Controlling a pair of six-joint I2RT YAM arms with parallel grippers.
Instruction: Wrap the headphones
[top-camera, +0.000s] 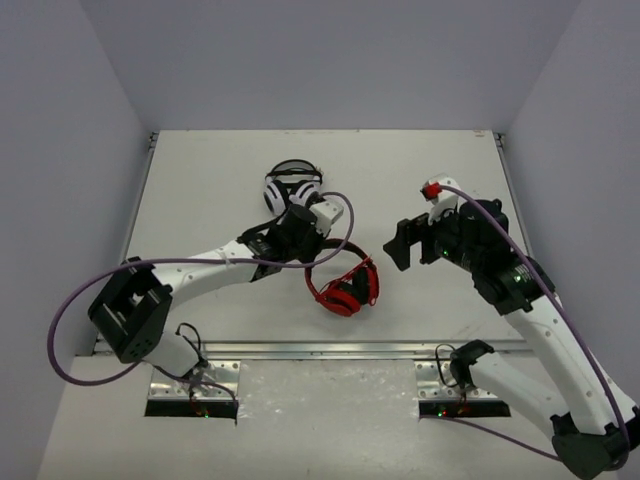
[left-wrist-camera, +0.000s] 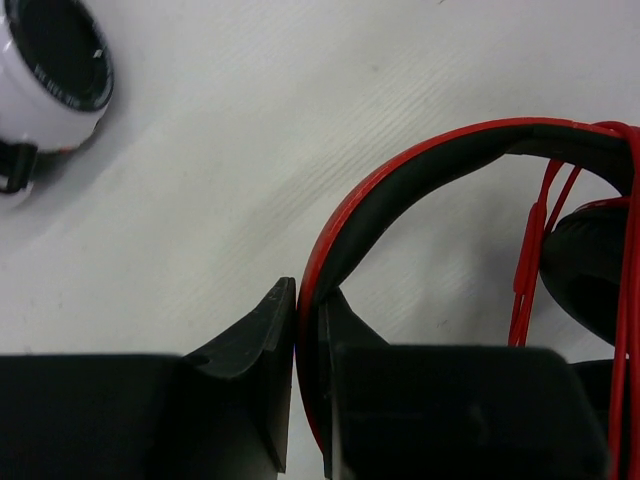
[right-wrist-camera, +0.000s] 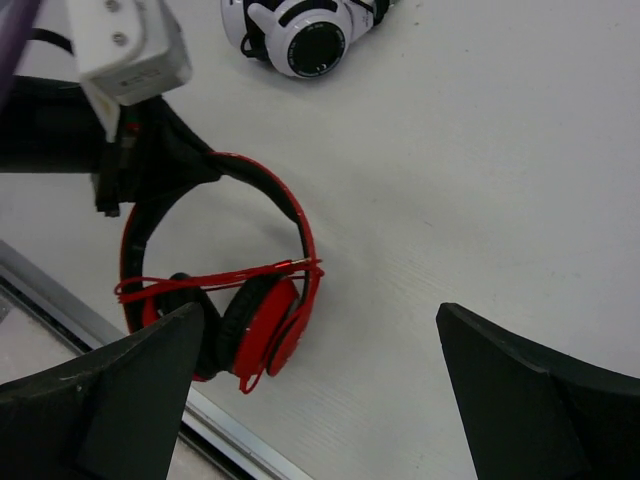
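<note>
The left jaws touch the red headphones (top-camera: 345, 290) above the table (top-camera: 200, 180).

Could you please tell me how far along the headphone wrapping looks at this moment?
Looks mostly done: the cable is wound across the headphones, its plug resting near the headband. In hand: the left tool grips the headband; the right tool hovers open and empty. Left: probably moving the headphones, then releasing.

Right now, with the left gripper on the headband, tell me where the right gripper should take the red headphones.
Grip the red headphones on the headband's free side, above the ear cups, coming down from the side opposite the left gripper. The band is thin and bare there, so the open right gripper should span it; lower, the cable crosses the cups.
</note>
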